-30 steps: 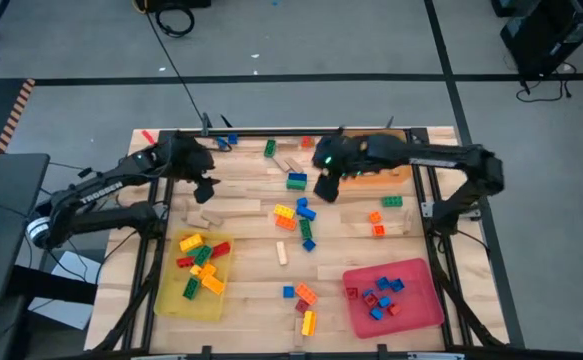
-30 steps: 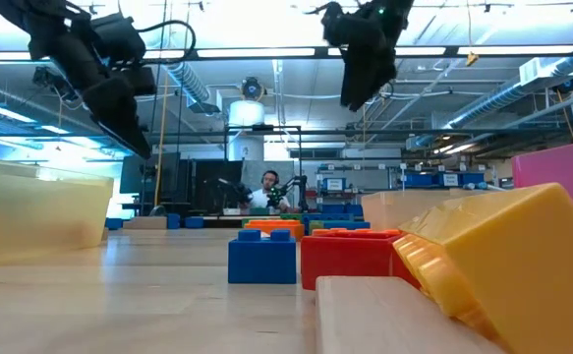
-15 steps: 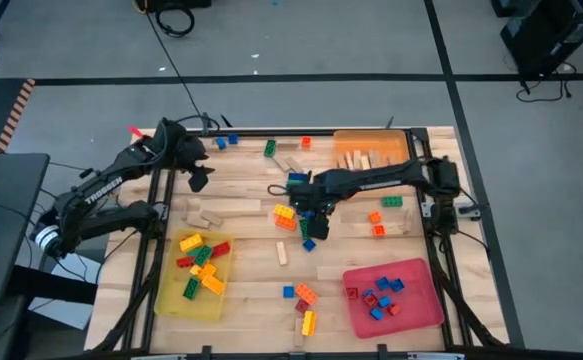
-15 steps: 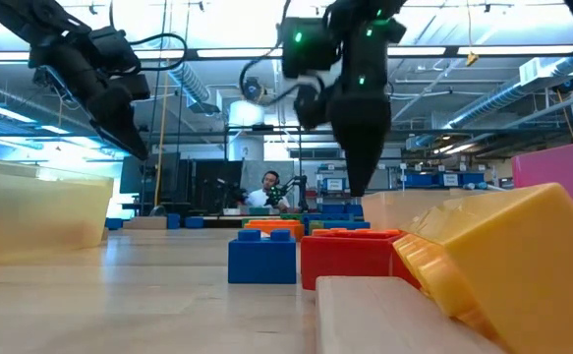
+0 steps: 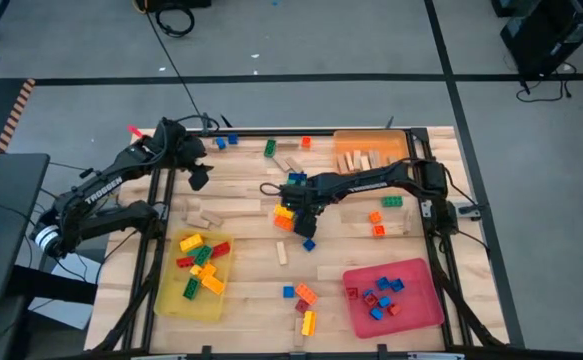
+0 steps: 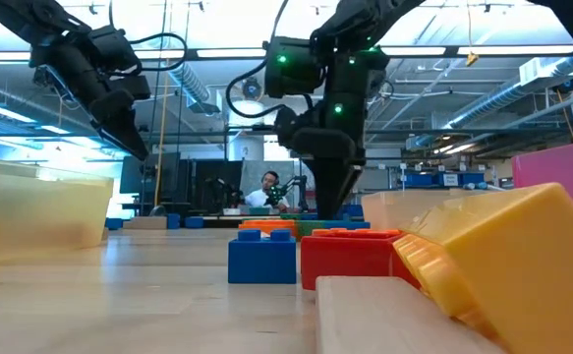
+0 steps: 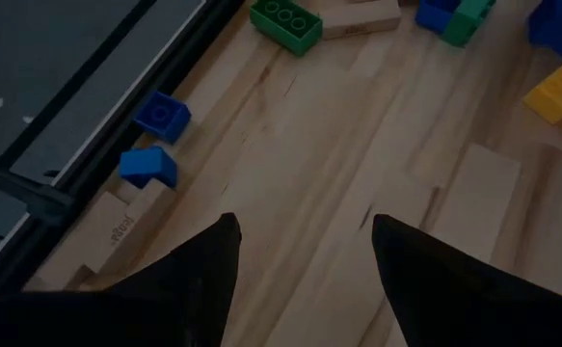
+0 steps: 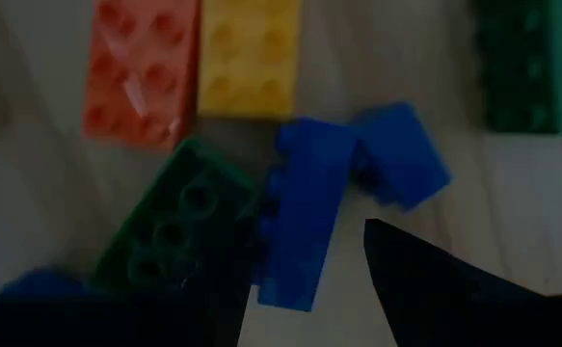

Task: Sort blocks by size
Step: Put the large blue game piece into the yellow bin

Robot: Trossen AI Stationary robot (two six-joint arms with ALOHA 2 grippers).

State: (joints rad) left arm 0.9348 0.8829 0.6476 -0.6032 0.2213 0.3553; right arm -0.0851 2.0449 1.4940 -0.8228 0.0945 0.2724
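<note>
Loose blocks lie across the wooden table (image 5: 241, 235). In the middle sits a cluster: an orange brick (image 8: 141, 72), a yellow brick (image 8: 247, 53), a green brick (image 8: 179, 226) and a blue brick (image 8: 305, 217) lying on its side, with a second blue brick (image 8: 401, 159) against it. My right gripper (image 5: 301, 212) (image 8: 305, 299) points down, low over this cluster and open. Its fingers stand on either side of the blue brick's end, with a gap showing at one finger (image 8: 406, 275). My left gripper (image 5: 199, 178) (image 7: 305, 260) hangs open over bare wood at the far left.
A yellow tray (image 5: 171, 295) with mixed bricks stands near left. A pink tray (image 5: 421, 310) with small bricks is near right, and an orange tray (image 5: 371, 140) with wooden pieces far right. Wooden pieces (image 5: 206, 212) lie at left. More bricks (image 5: 304, 300) lie near the front edge.
My right gripper has come down from high beside the orange tray. It has gone toward the table's left and near side and now hangs low over the middle cluster. My left gripper has swung a little toward the far left corner, then kept still.
</note>
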